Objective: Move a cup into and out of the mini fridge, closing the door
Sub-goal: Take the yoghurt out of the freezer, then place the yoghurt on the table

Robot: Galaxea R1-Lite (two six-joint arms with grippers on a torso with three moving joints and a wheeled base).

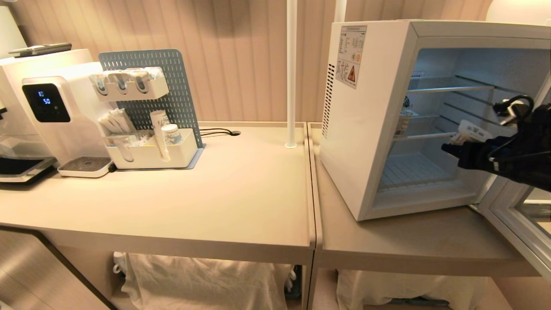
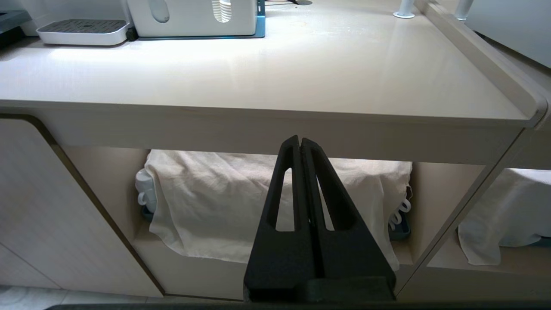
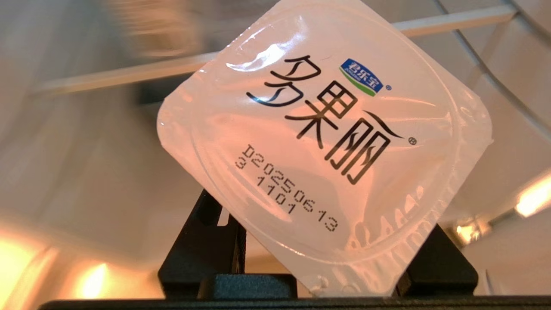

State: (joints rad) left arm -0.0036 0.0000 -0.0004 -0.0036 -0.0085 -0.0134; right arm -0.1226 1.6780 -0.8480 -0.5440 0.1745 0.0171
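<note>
We held the cup (image 3: 327, 146) clamped in our right gripper (image 1: 462, 146) inside the fridge (image 1: 379, 120), left jaws together, where a shelf wire (image 1: 450, 89) could snag it loose.

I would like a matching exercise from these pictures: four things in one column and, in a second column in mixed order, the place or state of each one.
Things
1. mini fridge
2. cup
3. left gripper
4. pegboard organiser

Places or states
A. shut, empty, in front of the counter's edge
B. on the left counter, beside the white water machine
C. between the right gripper's fingers, at the fridge opening
D. on the right counter, door swung open

Pairs: 1-D, 2-C, 3-A, 4-B
</note>
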